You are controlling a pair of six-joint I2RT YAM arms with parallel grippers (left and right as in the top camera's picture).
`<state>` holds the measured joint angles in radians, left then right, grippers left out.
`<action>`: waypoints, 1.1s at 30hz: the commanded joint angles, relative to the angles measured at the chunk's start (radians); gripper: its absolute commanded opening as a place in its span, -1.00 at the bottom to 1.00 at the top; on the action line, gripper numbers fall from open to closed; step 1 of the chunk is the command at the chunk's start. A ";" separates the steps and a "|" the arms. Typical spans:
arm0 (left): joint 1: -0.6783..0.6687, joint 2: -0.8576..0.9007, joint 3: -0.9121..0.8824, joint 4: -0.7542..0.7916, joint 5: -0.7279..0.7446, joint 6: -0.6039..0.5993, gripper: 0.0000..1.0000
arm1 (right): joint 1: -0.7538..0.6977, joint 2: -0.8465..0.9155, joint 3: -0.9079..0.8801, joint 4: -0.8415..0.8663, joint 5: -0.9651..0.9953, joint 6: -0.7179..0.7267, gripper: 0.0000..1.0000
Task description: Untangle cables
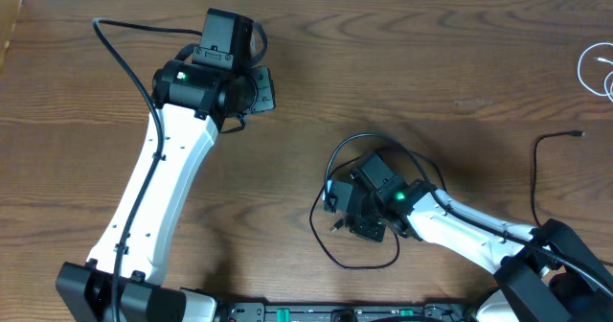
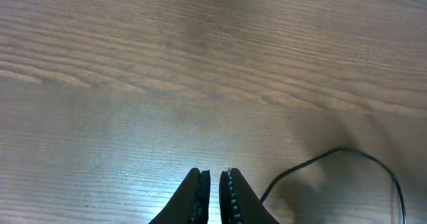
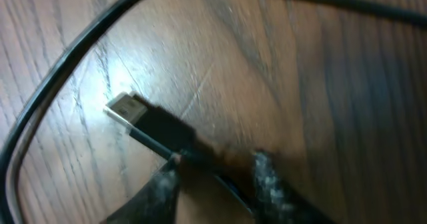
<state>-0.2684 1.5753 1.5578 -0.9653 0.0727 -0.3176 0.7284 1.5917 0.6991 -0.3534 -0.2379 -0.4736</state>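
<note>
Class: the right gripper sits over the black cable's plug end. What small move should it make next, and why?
Probably lift the plug slightly and draw it out of the loop. The right gripper straddles the black cable just behind its plug, and the cable curls around the gripper on the table. Whether the grip is firm is unclear.

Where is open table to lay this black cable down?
Bare wood lies between the left gripper and the white cable at the far right edge. It is crowded around the right gripper, ringed by the black cable loop; a second black cord lies right.
</note>
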 commanded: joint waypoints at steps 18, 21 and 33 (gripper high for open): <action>0.003 0.005 -0.005 -0.003 0.048 -0.002 -0.75 | -0.136 0.019 0.322 -0.294 0.087 0.540 -0.98; 0.003 0.005 -0.005 -0.004 0.051 -0.002 -0.75 | -0.189 0.019 0.457 -0.393 0.067 0.540 -0.98; -0.011 0.005 -0.023 0.005 0.099 0.051 -0.74 | -0.289 0.026 0.699 -0.573 0.021 0.461 -0.98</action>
<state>-0.2768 1.5753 1.5520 -0.9611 0.1596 -0.2962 0.4416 1.6161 1.3983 -0.9005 -0.1959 0.0353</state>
